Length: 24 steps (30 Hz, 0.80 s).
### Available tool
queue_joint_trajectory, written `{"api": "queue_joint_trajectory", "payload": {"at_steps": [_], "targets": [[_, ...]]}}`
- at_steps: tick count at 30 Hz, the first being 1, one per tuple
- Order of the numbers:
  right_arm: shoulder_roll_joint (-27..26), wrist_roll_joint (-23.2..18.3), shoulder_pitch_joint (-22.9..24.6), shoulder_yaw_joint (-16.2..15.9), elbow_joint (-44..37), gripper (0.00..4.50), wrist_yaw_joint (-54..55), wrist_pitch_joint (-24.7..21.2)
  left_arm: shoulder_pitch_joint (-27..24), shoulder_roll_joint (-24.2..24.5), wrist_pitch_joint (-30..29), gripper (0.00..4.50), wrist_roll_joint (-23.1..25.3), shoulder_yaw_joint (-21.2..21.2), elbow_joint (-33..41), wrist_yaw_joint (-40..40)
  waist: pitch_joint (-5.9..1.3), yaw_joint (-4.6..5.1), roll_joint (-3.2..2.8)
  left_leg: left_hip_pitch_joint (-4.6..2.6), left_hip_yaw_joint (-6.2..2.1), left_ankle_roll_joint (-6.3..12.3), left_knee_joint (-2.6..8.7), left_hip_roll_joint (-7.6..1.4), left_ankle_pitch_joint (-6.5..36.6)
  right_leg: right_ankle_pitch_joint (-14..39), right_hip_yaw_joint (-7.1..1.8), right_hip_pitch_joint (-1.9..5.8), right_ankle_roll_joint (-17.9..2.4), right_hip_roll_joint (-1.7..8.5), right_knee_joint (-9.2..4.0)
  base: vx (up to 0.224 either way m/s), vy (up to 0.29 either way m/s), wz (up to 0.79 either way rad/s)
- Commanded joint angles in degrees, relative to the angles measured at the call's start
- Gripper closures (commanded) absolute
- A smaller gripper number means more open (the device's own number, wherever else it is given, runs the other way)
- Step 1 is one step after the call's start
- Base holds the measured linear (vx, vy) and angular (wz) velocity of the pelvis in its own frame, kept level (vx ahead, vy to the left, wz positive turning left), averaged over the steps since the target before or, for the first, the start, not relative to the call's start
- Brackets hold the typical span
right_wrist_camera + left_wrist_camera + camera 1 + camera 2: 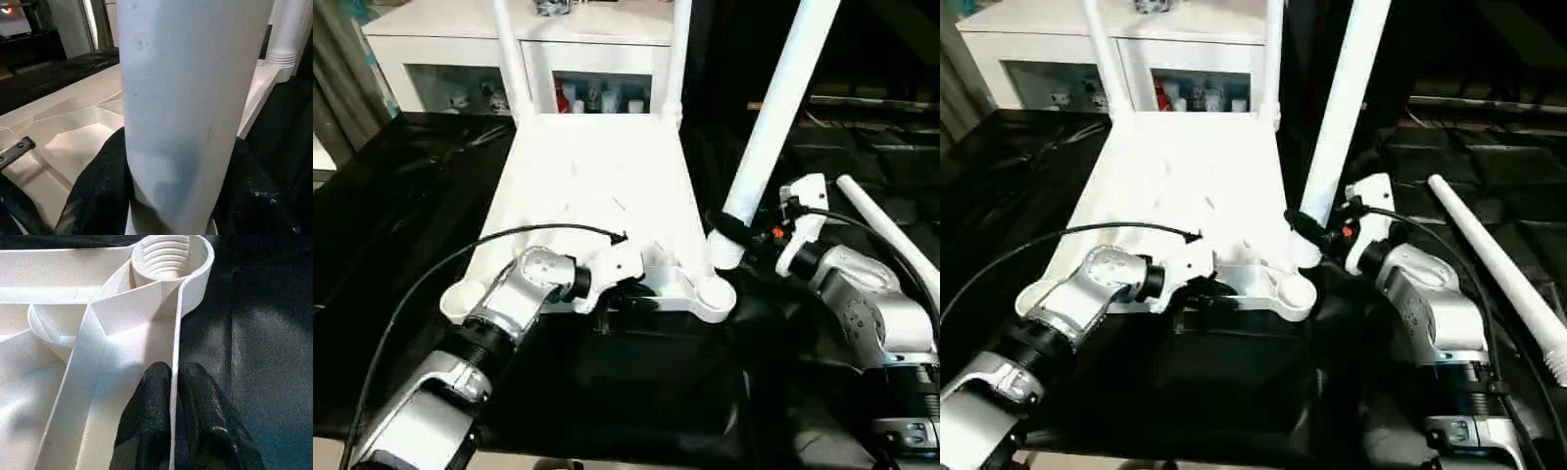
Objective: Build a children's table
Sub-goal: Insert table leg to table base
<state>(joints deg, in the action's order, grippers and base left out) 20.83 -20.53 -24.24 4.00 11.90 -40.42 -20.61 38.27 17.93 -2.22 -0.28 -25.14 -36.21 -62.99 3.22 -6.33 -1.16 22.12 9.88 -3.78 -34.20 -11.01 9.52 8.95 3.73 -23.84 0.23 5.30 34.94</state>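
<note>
One tabletop, four legs: left hand pinches its rim, right hand clasps one leg

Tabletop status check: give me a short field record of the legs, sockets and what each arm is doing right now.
tabletop: upside down on the black-draped table, ribbed underside up
legs fitted: two, upright in the far corner sockets
leg in hand: right gripper shut on third leg, tilted, its lower end just beside the near right socket
near left socket: empty
left gripper: jaws pinched on the tabletop's near edge wall
spare leg: lying on the table at right
</note>
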Motion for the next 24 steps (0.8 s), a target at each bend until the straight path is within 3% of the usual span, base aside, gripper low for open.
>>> {"api": "queue_joint_trajectory", "payload": {"at_steps": [1, 5, 9, 13, 14, 15, 19, 24], "targets": [[-0.2, -0.5, 0.2, -0.2, -1.6, 2.62, -0.4, -0.4, 0.6, 0.7, 0.3, 4.26, 0.5, 0.7, -0.3, -0.4, -4.23, -0.06, 0.02, -1.04, -0.44, -0.38, 4.37, -1.56, 16.9, 17.6, -1.96, 3.08, -11.0, 2.85, -4.62, 0.0, 0.0, 0.0], [0.8, -2.0, 1.0, -1.8, -2.6, 2.62, -3.8, -3.5, -0.3, 1.3, 0.3, 4.5, 0.7, 0.7, -0.1, -0.8, -4.3, 0.02, -0.19, -0.93, -0.51, 0.07, 4.35, -1.57, 16.2, 15.6, -1.95, 3.25, -11.7, 2.76, -4.36, 0.0, 0.0, 0.0], [2.5, -3.3, 2.0, -3.9, -3.7, 2.62, -7.9, -7.2, -2.3, 2.2, -0.9, 4.5, 1.0, 0.4, 1.9, -1.1, -4.37, 0.27, 0.04, -0.75, -0.47, 0.58, 4.3, -1.65, 15.3, 13.4, -1.97, 3.41, -12.6, 2.8, -4.15, 0.0, 0.0, 0.0], [3.9, -3.9, 2.6, -5.3, -4.7, 2.63, -10.5, -9.6, -4.8, 3.7, -1.8, 4.5, 2.5, -0.9, 4.4, -1.3, -4.09, 0.67, 0.12, -0.94, -0.45, 0.45, 4.41, -1.71, 16.7, 17.1, -2.02, 3.3, -12.0, 2.89, -4.48, 0.0, 0.0, 0.0], [4.1, -3.7, 2.7, -5.6, -4.8, 2.63, -10.8, -9.5, -5.1, 3.8, -1.9, 4.5, 2.6, -0.9, 4.7, -1.1, -3.98, 0.86, 0.56, -0.86, -0.37, 0.46, 4.45, -1.66, 17.0, 18.5, -2.01, 3.24, -11.4, 2.8, -4.68, 0.0, 0.0, 0.0], [4.3, -3.5, 2.8, -5.9, -4.9, 2.63, -11.1, -9.4, -5.4, 3.9, -1.9, 4.5, 2.7, -0.8, 5.0, -0.9, -4.08, 0.79, 0.4, -0.93, -0.44, 0.38, 4.39, -1.68, 16.9, 18.8, -2.01, 3.27, -11.3, 2.93, -4.55, 0.0, 0.0, 0.0], [4.5, -2.6, 2.3, -5.9, -3.8, 2.63, -11.1, -9.0, -6.1, 3.8, -2.5, 4.5, 2.6, 0.2, 6.5, 0.9, -3.98, 0.92, 0.86, -0.87, -0.33, 0.53, 4.4, -1.69, 16.1, 20.5, -2.06, 2.97, -10.4, 2.9, -4.82, 0.0, 0.0, 0.0], [5.0, -3.4, 1.9, -5.7, -4.2, 2.63, -11.6, -10.3, -6.2, 4.1, -3.8, 4.5, 2.6, 0.5, 7.4, 1.2, -4.01, 0.9, 0.8, -0.88, -0.35, 0.57, 4.37, -1.7, 15.8, 20.1, -2.1, 2.91, -10.4, 2.9, -4.7, 0.0, 0.0, 0.0]]}}
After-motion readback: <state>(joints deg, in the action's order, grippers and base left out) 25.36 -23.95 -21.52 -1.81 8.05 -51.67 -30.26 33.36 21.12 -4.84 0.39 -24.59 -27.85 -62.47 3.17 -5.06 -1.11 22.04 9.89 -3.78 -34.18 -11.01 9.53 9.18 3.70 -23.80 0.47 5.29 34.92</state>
